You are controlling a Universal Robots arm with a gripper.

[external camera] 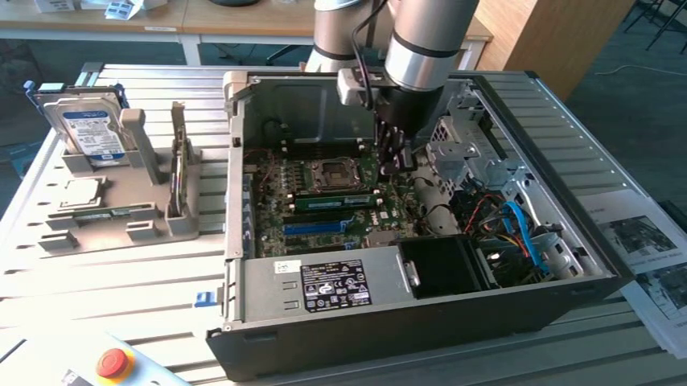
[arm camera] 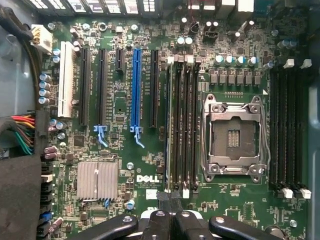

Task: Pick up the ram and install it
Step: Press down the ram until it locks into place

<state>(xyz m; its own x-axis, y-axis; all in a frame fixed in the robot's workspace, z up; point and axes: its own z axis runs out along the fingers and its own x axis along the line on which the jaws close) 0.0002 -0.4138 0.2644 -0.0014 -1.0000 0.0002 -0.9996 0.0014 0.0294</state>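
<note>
Standing at the exterior view's left, a grey fixture tray rests on the slatted aluminium table. It holds an upright hard drive, a flat processor chip and a spare memory stick set on edge. Nearer the front edge of the table sits a red emergency-stop button.

Next comes the open black computer case, with its labelled power supply along the near side and the green motherboard lying flat inside. The ram sits lengthwise in a slot just beside the empty processor socket, level with the board and well apart from the spare stick in the tray.

The gripper hangs straight down into the case, near the end of the ram that lies toward the exterior view's right. Whether it touches the stick I cannot tell. From the wrist view, the gripper has its jaws pressed together with nothing between them, above the row of black memory slots.

Further right are the metal drive cage, blue cables and printed sheets.
</note>
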